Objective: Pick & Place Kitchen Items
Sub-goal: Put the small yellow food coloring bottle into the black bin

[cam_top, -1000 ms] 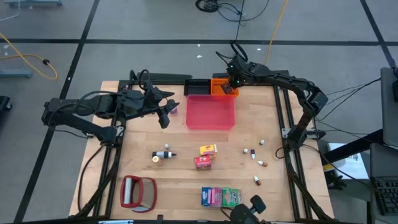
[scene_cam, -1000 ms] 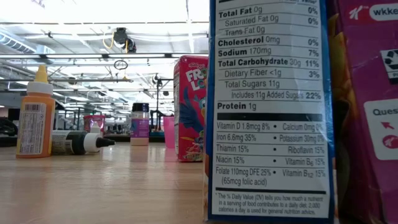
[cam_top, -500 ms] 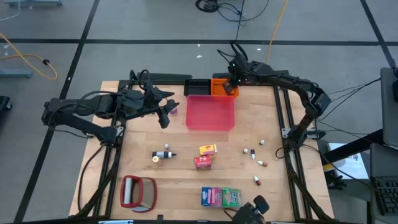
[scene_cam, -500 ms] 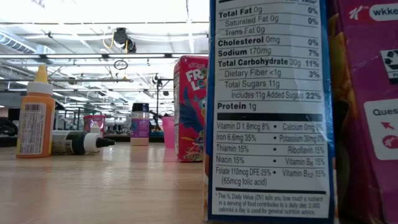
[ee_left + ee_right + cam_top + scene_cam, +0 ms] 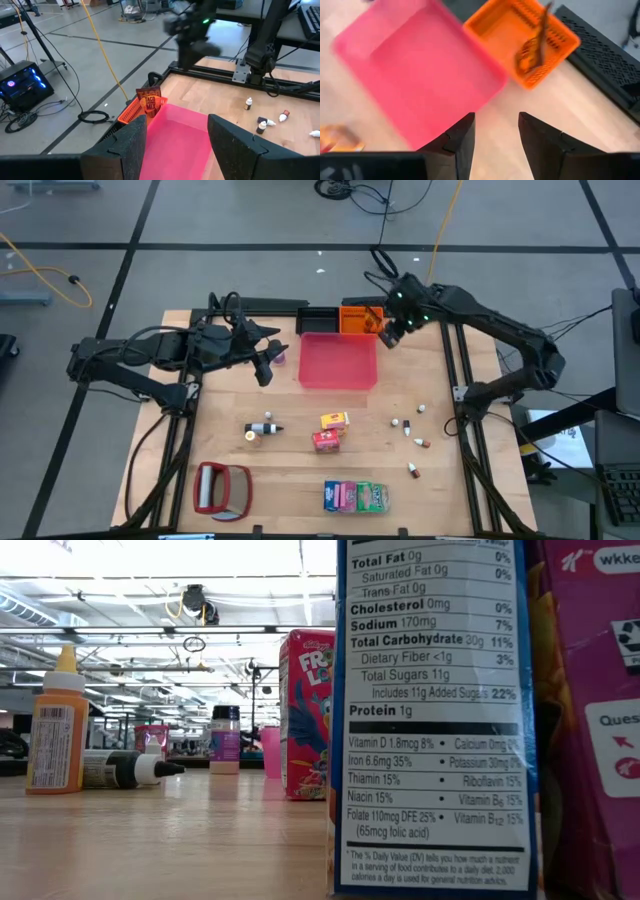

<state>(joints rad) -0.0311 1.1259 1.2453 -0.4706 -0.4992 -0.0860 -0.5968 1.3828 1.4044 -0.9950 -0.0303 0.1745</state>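
R gripper [image 5: 392,332]: fingers apart, nothing held, upper centre-right, just beside orange basket [image 5: 358,320] w/ taco-mix packet [image 5: 150,103] inside. L gripper [image 5: 268,365]: open, empty, left of pink tray [image 5: 338,361]. Cartons [image 5: 330,430], small bottles [image 5: 410,435], packets [image 5: 355,497] on table [image 5: 300,470], lower frame.

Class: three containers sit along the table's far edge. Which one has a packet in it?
The orange basket: a taco-mix packet stands inside. The pink tray and black bin beside it show nothing inside.

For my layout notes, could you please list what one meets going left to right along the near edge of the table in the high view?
Red-framed silvery flat object → pink packet → green packet → small white-and-brown bottle.
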